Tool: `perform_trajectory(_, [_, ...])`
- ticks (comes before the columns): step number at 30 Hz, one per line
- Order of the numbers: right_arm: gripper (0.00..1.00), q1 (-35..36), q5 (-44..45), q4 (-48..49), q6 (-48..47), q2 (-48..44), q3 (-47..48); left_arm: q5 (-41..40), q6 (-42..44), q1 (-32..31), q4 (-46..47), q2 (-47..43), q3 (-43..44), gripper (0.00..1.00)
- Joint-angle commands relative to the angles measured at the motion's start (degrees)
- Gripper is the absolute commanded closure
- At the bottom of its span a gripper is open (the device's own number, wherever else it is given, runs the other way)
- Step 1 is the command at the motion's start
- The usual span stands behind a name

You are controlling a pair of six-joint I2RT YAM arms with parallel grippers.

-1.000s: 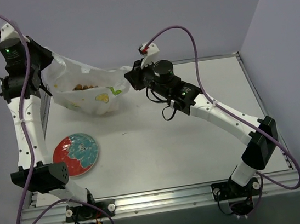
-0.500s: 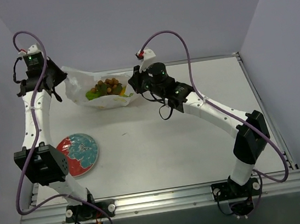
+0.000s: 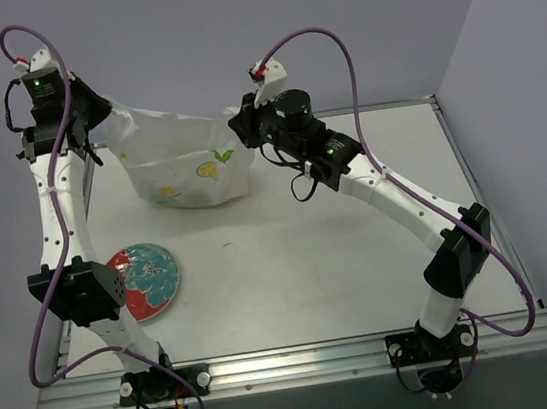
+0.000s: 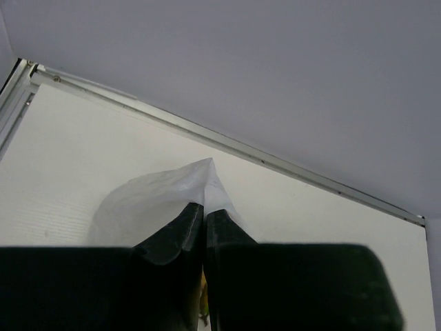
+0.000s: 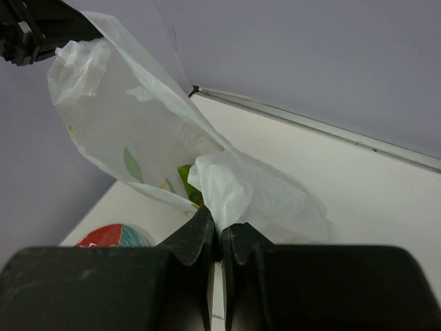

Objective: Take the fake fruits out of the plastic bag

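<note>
The white plastic bag (image 3: 182, 161) hangs stretched between my two grippers above the back left of the table. My left gripper (image 3: 95, 115) is shut on its left upper corner; in the left wrist view the fingers (image 4: 180, 231) pinch a peak of the plastic bag (image 4: 155, 196). My right gripper (image 3: 243, 128) is shut on the right corner; the plastic bag (image 5: 131, 117) bunches at its fingertips (image 5: 200, 231). The fake fruits are hidden inside the bag in the top view. Only a bit of green (image 5: 186, 179) shows through the bag's mouth in the right wrist view.
A round red-rimmed plate (image 3: 145, 279) with a teal floral centre lies on the table at the near left; its edge shows in the right wrist view (image 5: 110, 236). The back wall stands close behind the bag. The table's metal rim (image 4: 289, 165) runs along the back.
Half a second ago the bag sagged low and open with fruits showing. Both grippers have since risen and the bag is pulled taut, hiding the fruits from above.
</note>
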Motion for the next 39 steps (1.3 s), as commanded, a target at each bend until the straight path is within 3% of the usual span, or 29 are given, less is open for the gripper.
perform_trajectory(1, [1.00,-0.4,-1.3,1.3,-0.5,0.1,5.1,1.0,-0.3,0.3,0.1,0.7,6.8,0.98])
perform_trajectory(5, [1.00,-1.1,-0.1,1.4,-1.4,1.1,1.1,0.8,0.4,0.3,1.3,1.8,1.8,0.98])
perform_trajectory(10, [1.00,-1.3,-0.7,6.7,1.4,1.5,-14.9,-0.4,0.8,1.2,9.2,0.7,-14.8,0.98])
perform_trajectory(15, [1.00,-0.9,-3.2,16.4,7.2,-0.7,-26.1,-0.5,1.3,1.4,14.7,1.4,-22.4,0.98])
perform_trajectory(20, [1.00,-0.3,-3.0,18.3,9.5,3.3,-33.1,2.0,0.9,1.5,23.0,0.6,-30.0,0.98])
perform_trajectory(23, [1.00,-0.1,-3.0,22.3,10.3,1.5,-36.7,5.0,-0.3,1.3,24.3,2.8,-28.7,0.98])
perform_trajectory(33, [1.00,2.1,0.9,17.4,7.5,-12.1,-36.8,11.5,-4.2,-5.5,24.0,4.2,-10.8,0.98])
perform_trajectory(39, [1.00,3.2,-2.9,21.8,10.8,-6.6,-39.5,9.3,-1.2,-4.6,23.4,1.7,-16.8,0.98])
